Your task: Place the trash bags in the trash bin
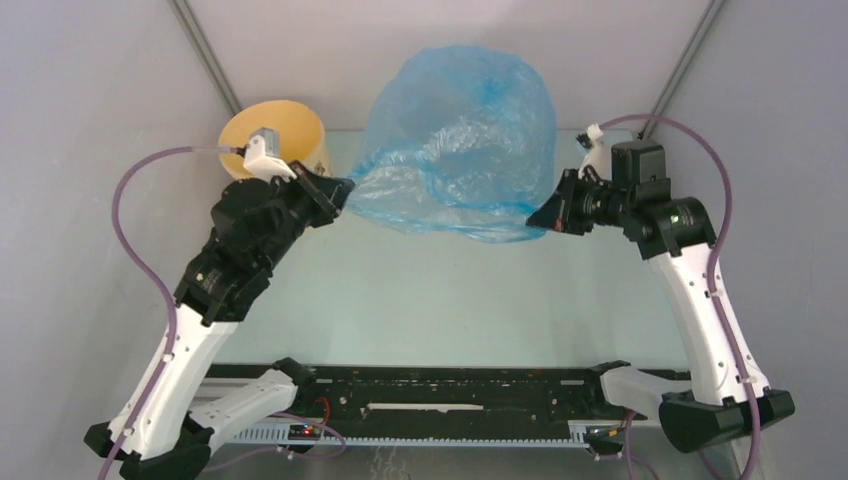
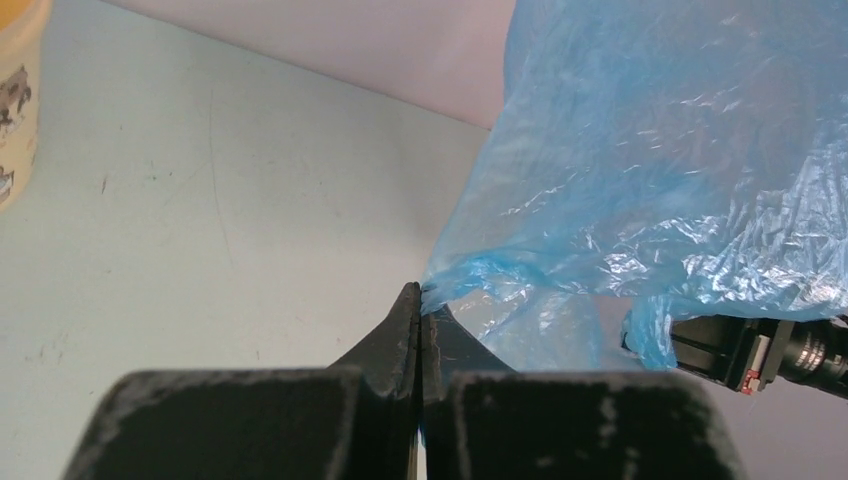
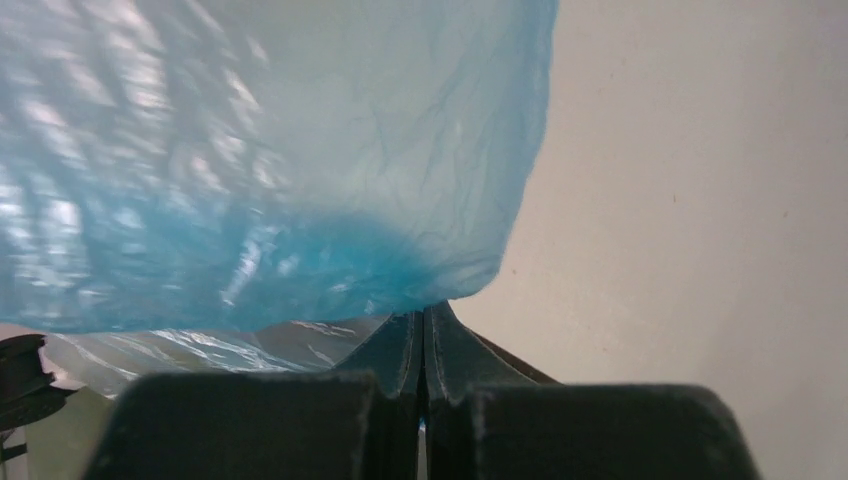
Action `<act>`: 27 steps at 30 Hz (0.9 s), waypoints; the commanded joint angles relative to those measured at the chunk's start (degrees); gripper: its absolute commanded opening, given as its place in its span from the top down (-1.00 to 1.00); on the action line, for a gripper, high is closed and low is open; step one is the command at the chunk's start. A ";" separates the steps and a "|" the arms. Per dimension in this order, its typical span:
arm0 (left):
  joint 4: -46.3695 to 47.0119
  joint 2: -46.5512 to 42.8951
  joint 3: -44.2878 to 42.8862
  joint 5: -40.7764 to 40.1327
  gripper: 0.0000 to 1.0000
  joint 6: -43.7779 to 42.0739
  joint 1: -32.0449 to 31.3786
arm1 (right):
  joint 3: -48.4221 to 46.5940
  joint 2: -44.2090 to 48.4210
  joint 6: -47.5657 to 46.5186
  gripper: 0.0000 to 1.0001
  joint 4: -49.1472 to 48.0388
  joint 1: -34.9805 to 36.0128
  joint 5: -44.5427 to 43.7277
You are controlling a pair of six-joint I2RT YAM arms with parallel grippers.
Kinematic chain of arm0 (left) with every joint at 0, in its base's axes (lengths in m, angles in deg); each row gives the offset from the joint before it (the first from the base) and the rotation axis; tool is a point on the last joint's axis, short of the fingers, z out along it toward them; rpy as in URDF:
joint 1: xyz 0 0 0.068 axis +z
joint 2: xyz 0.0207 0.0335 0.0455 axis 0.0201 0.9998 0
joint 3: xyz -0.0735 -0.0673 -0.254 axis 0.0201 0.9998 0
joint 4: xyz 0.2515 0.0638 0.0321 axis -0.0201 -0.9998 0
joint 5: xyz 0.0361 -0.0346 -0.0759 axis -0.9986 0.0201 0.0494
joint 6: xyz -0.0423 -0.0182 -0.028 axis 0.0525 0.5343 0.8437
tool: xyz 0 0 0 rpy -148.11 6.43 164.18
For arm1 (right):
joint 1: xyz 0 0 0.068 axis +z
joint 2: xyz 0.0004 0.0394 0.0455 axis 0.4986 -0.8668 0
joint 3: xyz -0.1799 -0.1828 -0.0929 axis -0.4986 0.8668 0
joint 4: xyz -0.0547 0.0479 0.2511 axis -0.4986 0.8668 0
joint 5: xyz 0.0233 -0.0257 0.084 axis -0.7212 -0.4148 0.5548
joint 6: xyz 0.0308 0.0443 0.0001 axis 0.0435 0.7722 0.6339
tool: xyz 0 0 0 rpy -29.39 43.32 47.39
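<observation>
A large translucent blue trash bag (image 1: 460,140) hangs puffed up in the air between my two grippers, above the back of the table. My left gripper (image 1: 345,190) is shut on the bag's left edge; its closed tips (image 2: 420,300) pinch the blue film (image 2: 650,180). My right gripper (image 1: 540,215) is shut on the bag's right lower edge; its closed tips (image 3: 422,315) pinch the film (image 3: 250,160). The tan-yellow trash bin (image 1: 275,135) stands at the back left, just behind my left wrist; its printed wall shows at the left edge of the left wrist view (image 2: 15,100).
The pale green table (image 1: 420,300) lies below the bag. Grey enclosure walls with metal corner posts (image 1: 205,50) close in the back and sides. A black rail (image 1: 450,395) runs along the near edge between the arm bases.
</observation>
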 commanded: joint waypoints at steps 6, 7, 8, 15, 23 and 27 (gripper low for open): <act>3.04 0.78 30.44 12.68 1.00 6.66 -0.83 | 35.40 1.60 1.67 1.00 -11.24 6.07 0.24; 2.47 -0.86 31.46 11.54 1.00 6.93 -2.36 | 36.23 3.39 2.16 1.00 -10.38 9.36 -2.40; 1.92 -3.53 31.91 10.12 1.00 7.02 -4.05 | 36.35 6.18 2.87 1.00 -9.59 12.58 -5.53; -0.53 -15.27 22.31 6.19 1.00 5.93 -5.83 | 25.76 16.69 7.24 1.00 -3.31 13.05 -2.73; -5.33 -2.09 -0.54 3.29 1.00 1.08 -5.61 | 7.87 10.93 4.77 1.00 -0.17 5.16 0.67; -8.72 2.93 -8.38 3.91 0.99 1.61 -4.68 | 1.07 7.92 2.94 1.00 2.64 -0.78 4.67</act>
